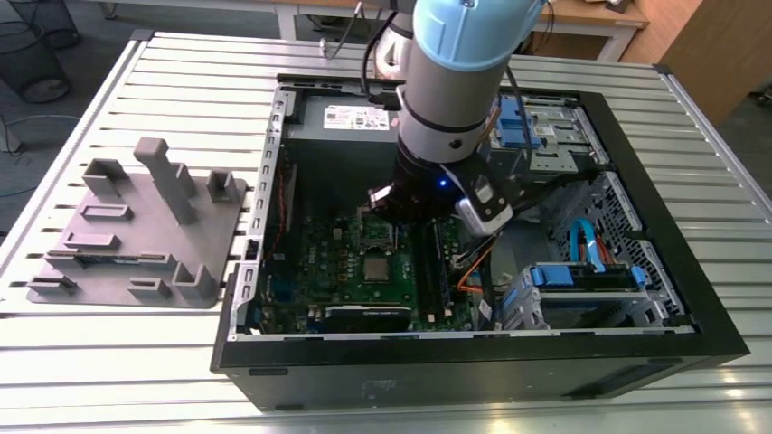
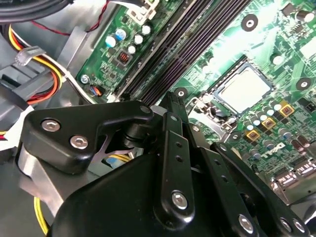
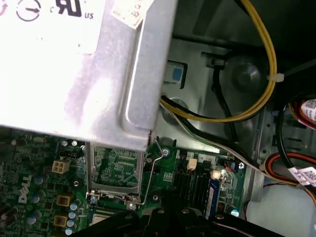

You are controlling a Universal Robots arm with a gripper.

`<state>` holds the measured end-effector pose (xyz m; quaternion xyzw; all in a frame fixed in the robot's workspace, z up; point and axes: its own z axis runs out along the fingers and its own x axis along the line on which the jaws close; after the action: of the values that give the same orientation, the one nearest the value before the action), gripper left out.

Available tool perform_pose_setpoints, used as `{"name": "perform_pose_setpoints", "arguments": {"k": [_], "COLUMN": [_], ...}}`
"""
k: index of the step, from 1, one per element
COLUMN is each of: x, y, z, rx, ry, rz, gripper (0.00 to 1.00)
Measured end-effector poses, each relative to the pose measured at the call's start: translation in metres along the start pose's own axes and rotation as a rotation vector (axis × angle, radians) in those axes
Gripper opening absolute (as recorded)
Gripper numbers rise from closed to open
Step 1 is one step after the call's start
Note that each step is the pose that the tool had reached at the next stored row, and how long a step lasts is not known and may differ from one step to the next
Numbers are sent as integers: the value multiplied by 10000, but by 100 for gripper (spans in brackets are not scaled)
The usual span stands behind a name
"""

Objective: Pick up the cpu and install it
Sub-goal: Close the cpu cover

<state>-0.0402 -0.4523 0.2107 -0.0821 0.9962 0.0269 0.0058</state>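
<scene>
The cpu (image 1: 378,269) is a small silver-grey square lying flat in its socket on the green motherboard (image 1: 325,262) inside the open computer case. In the second wrist view the cpu (image 2: 244,91) gleams pale beyond my gripper (image 2: 172,96). The black fingers (image 2: 173,148) come together to one tip, shut, with nothing seen between them. In the exterior view my gripper (image 1: 392,212) hangs just above the board, to the right of the hinged metal socket frame (image 1: 378,233). That socket frame (image 3: 116,165) stands open, with its wire lever (image 3: 148,170) beside it.
The grey power-supply box (image 1: 343,117) lies close behind the socket. Memory slots (image 2: 197,44) run beside the cpu. Yellow cables (image 3: 261,64) and drive bays (image 1: 579,276) fill the case on the exterior view's right. A grey plastic tray (image 1: 133,226) sits outside the case.
</scene>
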Motion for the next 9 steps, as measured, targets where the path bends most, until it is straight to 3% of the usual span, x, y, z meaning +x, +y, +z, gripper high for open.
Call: {"name": "perform_pose_setpoints", "arguments": {"k": [3, 9], "x": [-14, -33], "y": [22, 136], "z": [4, 20], "rx": [-16, -20], "ry": [2, 3], "rz": [-61, -90], "gripper": [11, 11]}}
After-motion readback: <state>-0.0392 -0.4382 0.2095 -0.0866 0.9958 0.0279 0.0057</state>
